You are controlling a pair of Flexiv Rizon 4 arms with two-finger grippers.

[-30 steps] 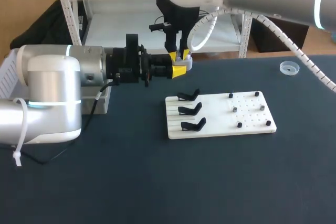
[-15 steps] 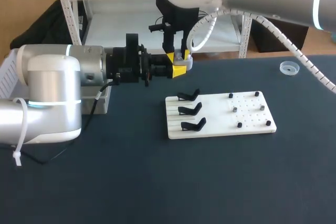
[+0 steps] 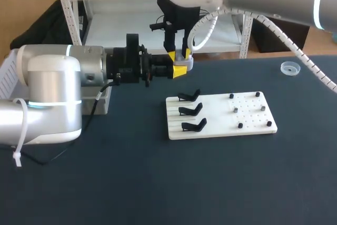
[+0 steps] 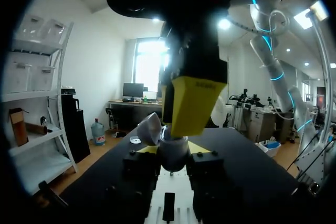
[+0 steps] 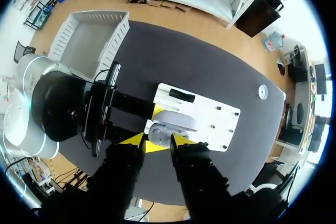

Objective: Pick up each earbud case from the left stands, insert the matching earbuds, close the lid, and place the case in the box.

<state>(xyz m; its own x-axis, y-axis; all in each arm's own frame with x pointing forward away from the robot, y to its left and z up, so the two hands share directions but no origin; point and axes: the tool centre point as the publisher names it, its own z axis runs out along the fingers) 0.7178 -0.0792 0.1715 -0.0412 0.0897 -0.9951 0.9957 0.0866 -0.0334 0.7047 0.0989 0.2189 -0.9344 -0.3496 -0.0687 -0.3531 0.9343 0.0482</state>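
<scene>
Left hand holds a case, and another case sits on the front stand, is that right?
Not quite. The left hand does hold a case, but the front stand is empty, as the head view shows.

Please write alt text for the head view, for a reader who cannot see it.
The left gripper holds a white earbud case in the air, and the right gripper hangs just over it. In front of them, on the dark table, lies a white board with three empty black stands.
</scene>
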